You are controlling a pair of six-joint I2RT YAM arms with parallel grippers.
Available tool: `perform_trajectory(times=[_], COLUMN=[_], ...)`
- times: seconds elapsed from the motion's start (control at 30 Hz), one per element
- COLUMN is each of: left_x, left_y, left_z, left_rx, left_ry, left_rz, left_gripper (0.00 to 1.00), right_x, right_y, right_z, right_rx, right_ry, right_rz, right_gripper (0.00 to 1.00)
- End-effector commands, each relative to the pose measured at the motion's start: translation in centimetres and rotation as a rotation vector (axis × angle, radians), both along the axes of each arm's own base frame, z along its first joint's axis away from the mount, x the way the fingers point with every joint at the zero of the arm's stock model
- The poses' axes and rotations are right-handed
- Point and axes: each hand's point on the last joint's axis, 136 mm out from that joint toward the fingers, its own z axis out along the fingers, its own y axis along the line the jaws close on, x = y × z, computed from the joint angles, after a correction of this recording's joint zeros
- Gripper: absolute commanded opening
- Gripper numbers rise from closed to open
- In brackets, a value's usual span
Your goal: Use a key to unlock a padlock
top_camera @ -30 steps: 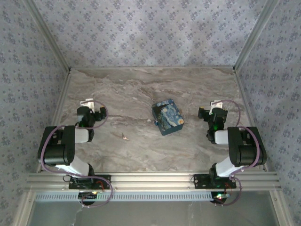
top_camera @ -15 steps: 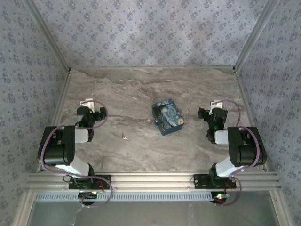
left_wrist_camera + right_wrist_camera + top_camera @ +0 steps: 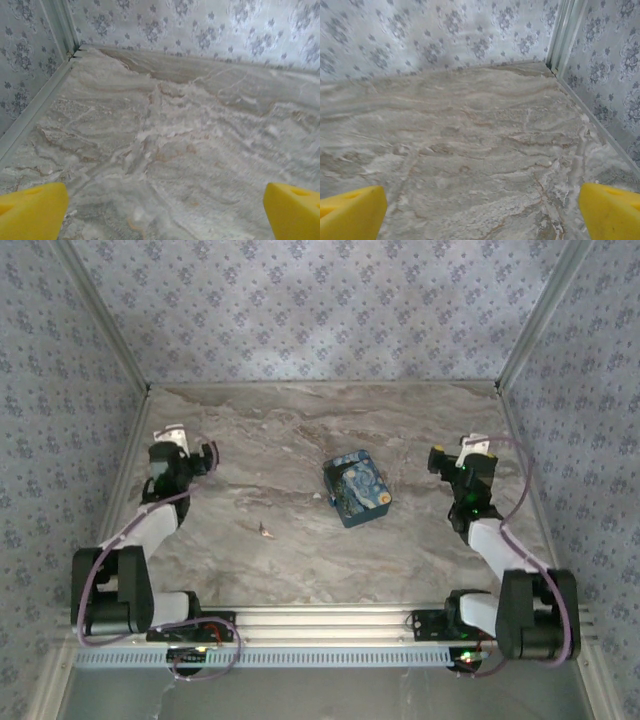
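Where the marble-patterned table is viewed from above, the swirl-painted box is seen near its centre. The left gripper, at 9 o'clock, and the right gripper, at 3 o'clock, are held wide over bare table. The padlock is tucked against the box's 8 o'clock edge. The key is laid farther out at 8 o'clock, well apart.

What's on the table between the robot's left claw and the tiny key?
That stretch is bare. In the top view, plain marble table runs from the left gripper to the key.
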Motion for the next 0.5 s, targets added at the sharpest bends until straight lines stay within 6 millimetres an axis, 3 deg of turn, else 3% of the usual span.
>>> perform_trajectory(times=[0.0, 0.1, 0.2, 0.33, 0.47], left_x=[-0.6, 0.7, 1.5, 1.7, 1.9], left_y=[-0.2, -4.2, -8.2, -13.5, -18.9], left_z=[0.9, 1.5, 1.6, 1.8, 1.6], left_rx=[-0.250, -0.410, -0.534, -0.522, -0.503], left_ry=[0.134, 0.241, 0.304, 0.352, 0.425], left_rz=[0.081, -0.113, -0.266, -0.418, -0.562], left_gripper=[1.00, 1.00, 1.00, 0.99, 0.99], right_x=[-1.6, -4.7, -5.2, -6.7, -8.5], right_y=[0.0, -0.8, 0.4, 2.7, 5.2], right_z=[2.9, 2.1, 3.0, 3.0, 1.6], right_rx=[0.200, 0.479, 0.537, 0.635, 0.710], right_ry=[-0.010, 0.101, 0.093, 0.119, 0.221], right_rz=[-0.049, -0.205, -0.120, -0.031, 0.047], right_gripper=[1.00, 1.00, 1.00, 1.00, 1.00])
